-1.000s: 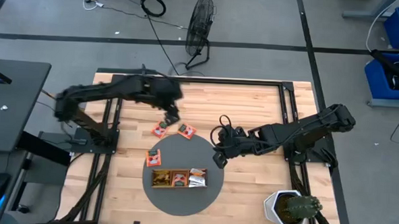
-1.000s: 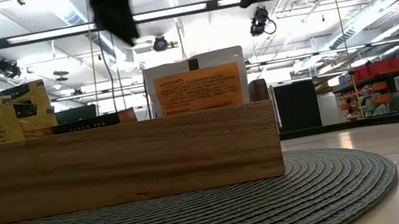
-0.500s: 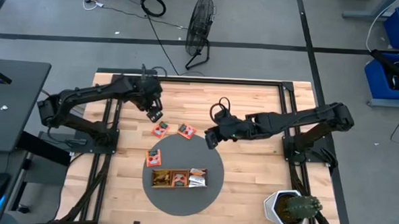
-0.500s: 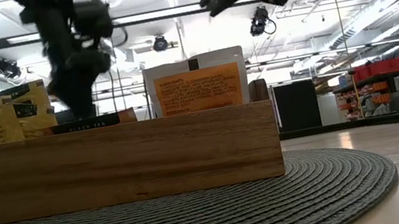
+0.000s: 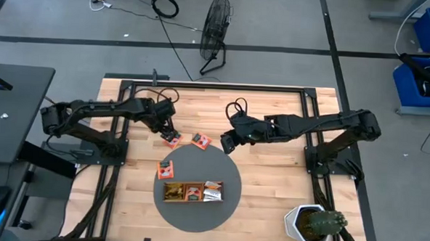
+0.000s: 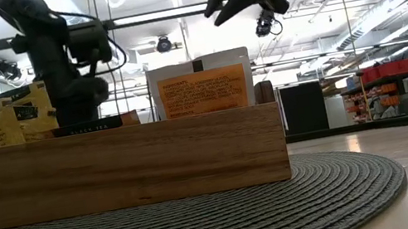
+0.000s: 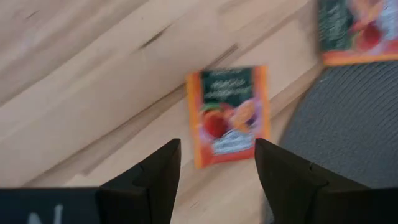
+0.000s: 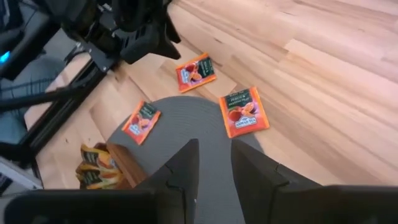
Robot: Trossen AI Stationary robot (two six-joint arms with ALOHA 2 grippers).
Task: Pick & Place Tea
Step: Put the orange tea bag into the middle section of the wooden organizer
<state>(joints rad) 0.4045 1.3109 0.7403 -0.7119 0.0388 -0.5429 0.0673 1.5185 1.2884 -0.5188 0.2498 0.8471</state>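
Three orange tea sachets lie flat near the round dark mat (image 5: 196,210). One (image 5: 172,139) is on the bare wood, one (image 5: 201,140) lies over the mat's far rim, and one (image 5: 167,169) over its left rim. My left gripper (image 7: 217,163) is open and points down just above the first sachet (image 7: 229,115), with a finger to either side of it. My right gripper (image 5: 225,143) hangs open, with a small gap, above the mat's far right rim, beside the second sachet (image 8: 244,111). More sachets (image 6: 204,89) stand in the wooden tray (image 5: 192,192) on the mat.
A potted cactus (image 5: 314,223) stands at the table's near right corner. A black frame rail (image 5: 202,83) runs along the far edge, with a fan (image 5: 215,30) on the floor beyond it. Bare wood lies to the right of the mat.
My left gripper has come down from high over the far rim of the mat, a little toward the table's left edge, and rolled, so it now hangs low over the sachet on the wood. My right gripper has swung from the mat's right rim toward the far edge.
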